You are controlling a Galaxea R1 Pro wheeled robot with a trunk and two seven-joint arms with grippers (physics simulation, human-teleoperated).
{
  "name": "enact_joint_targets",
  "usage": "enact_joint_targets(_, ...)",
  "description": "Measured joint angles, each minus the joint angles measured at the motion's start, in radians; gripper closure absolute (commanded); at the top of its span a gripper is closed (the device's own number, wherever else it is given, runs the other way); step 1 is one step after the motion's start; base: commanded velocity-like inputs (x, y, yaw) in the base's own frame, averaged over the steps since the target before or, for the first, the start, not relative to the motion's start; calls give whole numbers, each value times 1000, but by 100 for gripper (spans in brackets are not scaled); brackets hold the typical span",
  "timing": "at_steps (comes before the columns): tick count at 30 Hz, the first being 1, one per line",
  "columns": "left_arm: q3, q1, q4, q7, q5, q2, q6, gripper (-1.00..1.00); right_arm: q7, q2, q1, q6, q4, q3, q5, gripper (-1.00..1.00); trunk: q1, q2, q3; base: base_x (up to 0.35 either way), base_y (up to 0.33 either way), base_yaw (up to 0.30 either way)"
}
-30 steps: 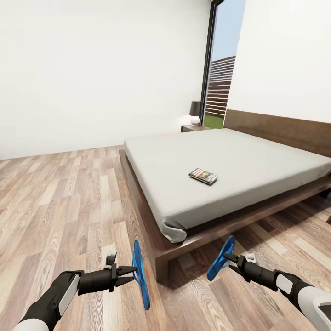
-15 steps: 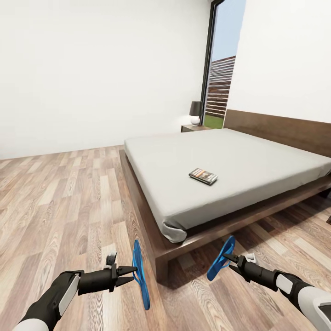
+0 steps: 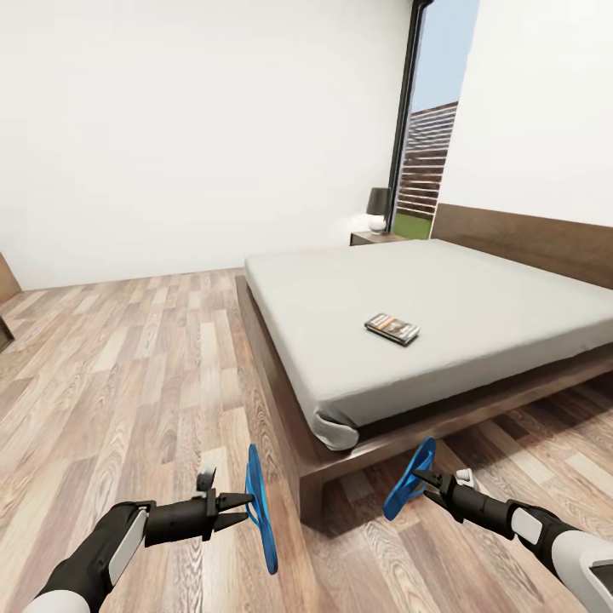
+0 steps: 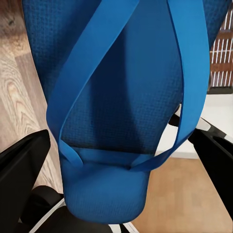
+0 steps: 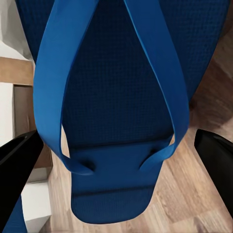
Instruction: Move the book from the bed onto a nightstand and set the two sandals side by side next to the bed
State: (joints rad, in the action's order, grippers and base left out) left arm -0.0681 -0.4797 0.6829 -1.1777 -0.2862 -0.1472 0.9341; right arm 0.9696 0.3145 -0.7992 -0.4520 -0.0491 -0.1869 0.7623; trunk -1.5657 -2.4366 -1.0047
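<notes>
Sandals (image 3: 260, 509) in both grippers (image 3: 242, 512)

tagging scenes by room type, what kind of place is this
Most likely a bedroom: a large low double bed with an off-white mattress and dark wooden frame, a small dark wooden nightstand carrying a dark-shaded table lamp, and a wood plank floor.

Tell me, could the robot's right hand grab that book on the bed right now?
Probably not. The right hand is already shut on a blue sandal, and the book lies farther in on the bed, seemingly beyond its present reach.
</notes>
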Motion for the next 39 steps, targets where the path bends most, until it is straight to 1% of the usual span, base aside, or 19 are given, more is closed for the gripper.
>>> enact_joint_targets(18,-1,0,0,0,0,-1,0,100,-2,0,0,2,0,1,-3,100,0,0,0,0,0,2)
enact_joint_targets(22,0,0,0,0,1,-2,0,100,-13,0,0,2,0,2,-3,100,0,0,0,0,0,0)
enact_joint_targets(24,0,0,0,0,1,-3,0,100,-30,0,0,1,0,1,-3,100,0,0,0,0,0,0)
enact_joint_targets(26,0,0,0,0,1,-4,0,100,-63,0,0,1,0,0,-4,100,0,0,0,0,0,0)
enact_joint_targets(35,-1,0,0,-1,2,-7,0,100,-167,0,0,0,0,-2,-2,100,0,0,0,0,0,0)
enact_joint_targets(39,-1,0,0,-2,2,-7,0,100,-223,0,0,-1,0,-3,0,100,0,0,0,0,0,0)
